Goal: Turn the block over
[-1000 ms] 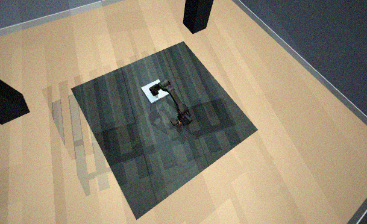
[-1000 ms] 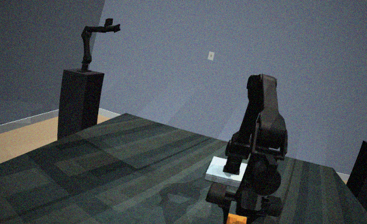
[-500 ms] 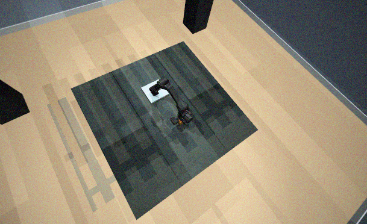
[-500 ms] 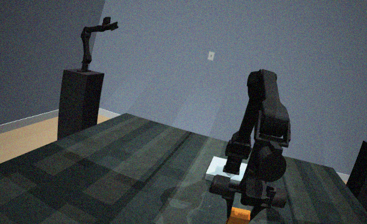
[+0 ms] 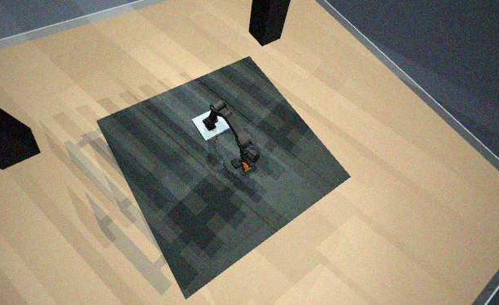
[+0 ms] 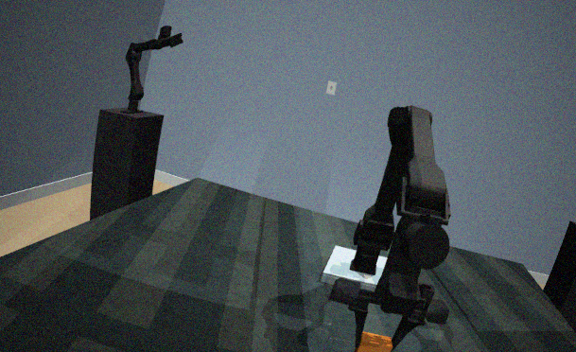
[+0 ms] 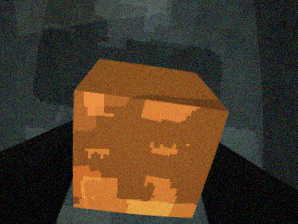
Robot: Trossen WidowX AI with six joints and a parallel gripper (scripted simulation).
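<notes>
An orange block (image 5: 246,166) (image 6: 375,341) (image 7: 140,135) is between the two dark fingers of my gripper (image 5: 245,168) (image 6: 375,345) (image 7: 141,137), which is shut on it. In the wrist view a large face with bright, uneven patches and a plain narrower face show. I cannot make out a clear mark on either. The fingers hide its left and right sides, and its underside is out of sight. The dark table (image 5: 274,193) (image 6: 202,289) lies below. Whether the block touches the table or hangs just above it, I cannot tell.
The arm's base stands on a white plate (image 5: 202,129) (image 6: 339,265) behind the block. Dark pedestals (image 5: 268,22) (image 6: 126,161) stand beyond the table, one with another arm (image 6: 135,71) on it. Patchy shadows cross the table.
</notes>
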